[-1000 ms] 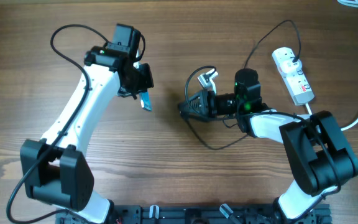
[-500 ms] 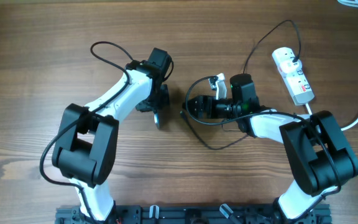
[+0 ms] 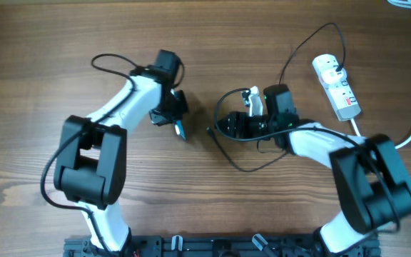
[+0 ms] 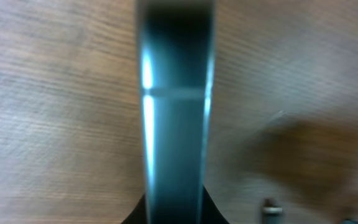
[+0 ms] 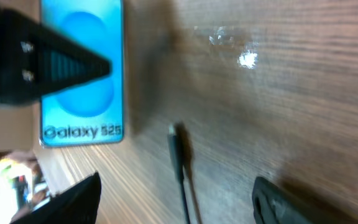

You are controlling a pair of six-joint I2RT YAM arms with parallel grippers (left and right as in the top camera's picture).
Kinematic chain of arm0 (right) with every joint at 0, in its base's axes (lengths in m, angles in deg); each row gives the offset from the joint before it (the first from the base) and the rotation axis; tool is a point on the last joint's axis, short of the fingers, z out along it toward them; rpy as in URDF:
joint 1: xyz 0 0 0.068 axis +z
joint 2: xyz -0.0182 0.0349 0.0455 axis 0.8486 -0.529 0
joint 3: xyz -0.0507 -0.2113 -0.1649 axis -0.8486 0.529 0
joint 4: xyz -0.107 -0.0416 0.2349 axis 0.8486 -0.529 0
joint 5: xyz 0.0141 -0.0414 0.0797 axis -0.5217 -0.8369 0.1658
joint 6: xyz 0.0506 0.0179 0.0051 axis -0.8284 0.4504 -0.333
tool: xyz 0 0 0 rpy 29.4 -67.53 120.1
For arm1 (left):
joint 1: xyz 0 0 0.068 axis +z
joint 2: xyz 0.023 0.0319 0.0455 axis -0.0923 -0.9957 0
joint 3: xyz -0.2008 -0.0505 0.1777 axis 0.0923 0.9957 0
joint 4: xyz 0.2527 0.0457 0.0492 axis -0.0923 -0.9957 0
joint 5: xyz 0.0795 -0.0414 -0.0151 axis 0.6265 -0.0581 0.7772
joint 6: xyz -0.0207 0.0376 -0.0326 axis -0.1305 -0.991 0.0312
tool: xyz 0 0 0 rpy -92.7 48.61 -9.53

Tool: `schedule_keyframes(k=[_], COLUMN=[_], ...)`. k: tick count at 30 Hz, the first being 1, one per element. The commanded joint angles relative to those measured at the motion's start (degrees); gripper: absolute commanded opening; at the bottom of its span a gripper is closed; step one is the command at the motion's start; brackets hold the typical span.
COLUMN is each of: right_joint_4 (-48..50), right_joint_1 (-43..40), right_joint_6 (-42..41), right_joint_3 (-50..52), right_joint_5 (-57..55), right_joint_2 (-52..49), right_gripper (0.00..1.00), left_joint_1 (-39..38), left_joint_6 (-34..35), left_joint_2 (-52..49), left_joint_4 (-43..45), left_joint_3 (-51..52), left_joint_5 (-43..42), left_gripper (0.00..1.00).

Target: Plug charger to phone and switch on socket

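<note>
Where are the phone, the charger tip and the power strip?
phone (image 5: 82,109): right wrist view, on its teal screen.
charger tip (image 5: 177,149): right wrist view, on the connector end.
power strip (image 3: 339,89): overhead view, on its white body.

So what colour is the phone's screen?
Bright teal-blue, with dark "Galaxy S25" lettering; the phone shows best in the right wrist view.

Overhead top-down, 2 wrist views near phone (image 5: 86,112)

The phone (image 5: 82,74) has a bright teal-blue screen (a deeper blue round patch in it) with dark "Galaxy S25" lettering. The charger (image 5: 178,155) is black. The socket (image 3: 336,87) is white with red switches and a grey end. The desk (image 3: 48,43) is brown — streaked wood grain.
</note>
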Motion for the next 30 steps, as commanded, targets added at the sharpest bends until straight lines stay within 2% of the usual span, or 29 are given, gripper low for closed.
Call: schedule_keyframes(k=[1, 3, 7, 11, 15, 18, 20, 22, 23, 24, 25, 27, 30], right_joint_4=[-20.2, -33.9, -39.1, -39.0, -37.9, -35.0, -32.7, -32.4, -32.1, -31.9, -31.6, -31.4, -31.7], right_joint_1=[0.1, 1.9, 9.0, 17.6, 22.5, 22.7, 22.7, 22.7, 22.7, 22.7, 22.7, 22.7, 21.9], right_joint_6=[13.5, 20.2, 24.0, 28.6, 28.5, 28.4, 28.5, 28.5, 28.6, 29.0, 28.9, 28.2, 25.3], right_joint_3=[-14.2, -21.8, -23.1, -22.8, -22.8, -22.8, -22.8, -22.8, -22.8, -22.8, -22.8, -22.8, -22.8], right_joint_5=[-7.8, -16.9, -25.8, -33.0, -40.0, -40.9, -41.2, -41.3, -41.3, -41.3, -42.3, -44.9, -49.4], right_joint_2=[5.2, 5.1, 4.3, 0.1, -4.7, -8.3, -10.5, -10.6, -10.6, -10.6, -10.6, -10.7, -10.7], right_gripper=[0.85, 0.86, 0.86, 0.87, 0.85, 0.82, 0.75, 0.57, 0.52, 0.36, 0.3, 0.27, 0.17], left_joint_1=[8.0, 11.8, 16.8, 19.1, 19.4, 19.4, 19.4, 19.4, 19.4, 19.4, 19.4, 19.4, 19.4], left_joint_6=[-1.8, -5.2, -6.1, -10.8, -10.8, -10.8, -10.8, -10.8, -10.8, -10.8, -10.8, -10.8, -10.8], left_joint_2=[1.2, 1.2, 1.2, 1.2, 1.2, 1.2, 1.2, 1.2, 1.2, 1.2, 1.2, 1.2, 1.2], left_joint_4=[7.7, 12.2, 13.4, 13.5, 13.5, 13.6, 13.6, 13.6, 13.6, 13.6, 13.6, 13.6, 13.6], left_joint_3=[-0.1, -0.1, -0.1, 0.0, 0.0, 0.0, 0.0, 0.0, 0.0, 0.0, 0.0, 0.0, 0.0], left_joint_5=[-27.5, -38.3, -42.4, -52.2, -52.1, -52.1, -52.1, -52.1, -52.1, -52.1, -52.1, -52.1, -52.1], left_gripper=[0.04, 0.04, 0.04, 0.04, 0.04, 0.04, 0.04, 0.04, 0.04, 0.04, 0.04, 0.04, 0.04])
